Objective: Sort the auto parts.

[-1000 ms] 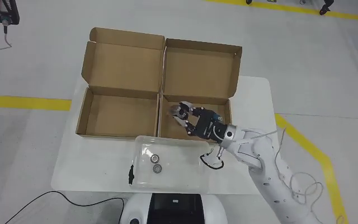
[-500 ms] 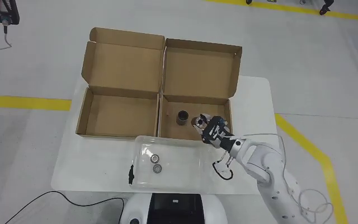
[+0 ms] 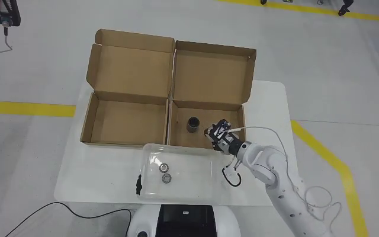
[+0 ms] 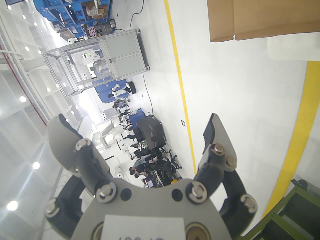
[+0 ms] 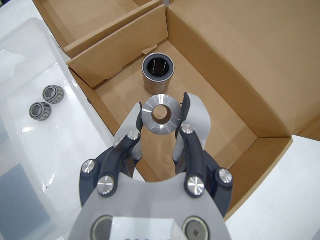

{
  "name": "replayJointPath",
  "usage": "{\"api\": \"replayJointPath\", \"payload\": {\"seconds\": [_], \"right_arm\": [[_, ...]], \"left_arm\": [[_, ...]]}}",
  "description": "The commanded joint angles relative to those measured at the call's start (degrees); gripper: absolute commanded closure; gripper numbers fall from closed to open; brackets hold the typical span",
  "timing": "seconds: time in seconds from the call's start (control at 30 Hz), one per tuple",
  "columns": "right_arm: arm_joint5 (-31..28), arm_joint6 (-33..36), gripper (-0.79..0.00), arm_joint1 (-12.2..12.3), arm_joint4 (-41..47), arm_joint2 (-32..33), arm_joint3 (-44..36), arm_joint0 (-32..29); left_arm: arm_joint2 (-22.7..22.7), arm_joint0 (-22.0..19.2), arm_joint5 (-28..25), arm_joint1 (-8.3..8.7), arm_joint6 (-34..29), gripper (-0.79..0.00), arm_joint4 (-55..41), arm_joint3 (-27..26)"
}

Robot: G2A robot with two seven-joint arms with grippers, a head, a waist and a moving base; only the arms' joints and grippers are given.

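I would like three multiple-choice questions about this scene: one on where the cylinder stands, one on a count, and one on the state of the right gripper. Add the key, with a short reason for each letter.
1. Where does the cylinder stand?
A. in the tray
B. in the left box
C. in the right box

2. How many bearings lie in the tray?
A. one
B. two
C. four

3. What is the state of the right gripper?
A. shut on the ring
B. open and empty
C. shut on a bearing

Key:
1 C: the cylinder stands upright on the floor of the right box, and the left box holds nothing.
2 B: two bearings lie side by side in the tray.
3 A: the ring is gripped on both sides, above the right box.
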Motion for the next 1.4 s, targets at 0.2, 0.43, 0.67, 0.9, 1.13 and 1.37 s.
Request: {"api": "replayJointPath", "payload": {"seconds": [0.2,0.43,0.67,0.9,1.13,1.37], "right_arm": [[1.4,0.2,0.0,-0.6,0.7,-2.2,4.2,2.6],[2.4,1.4,0.0,-1.5,0.8,-5.2,9.2,7.1],[3.5,1.0,-0.123,-2.3,0.6,-7.5,12.7,9.9],[3.9,0.9,-0.283,-2.7,0.7,-8.5,14.5,11.2],[3.8,0.0,-0.345,-2.6,0.5,-7.9,13.9,10.7],[2.3,0.9,-0.36,-1.6,-1.2,-5.6,5.0,7.4]], "left_arm": [[0.0,0.0,0.0,0.0,0.0,-0.785,0.0,0.0],[0.0,0.0,0.0,0.0,0.0,-0.785,0.0,0.0],[0.0,0.0,0.0,0.0,0.0,-0.785,0.0,0.0],[0.0,0.0,0.0,0.0,0.0,-0.785,0.0,0.0],[0.0,0.0,0.0,0.0,0.0,-0.785,0.0,0.0],[0.0,0.0,0.0,0.0,0.0,-0.785,0.0,0.0]]}}
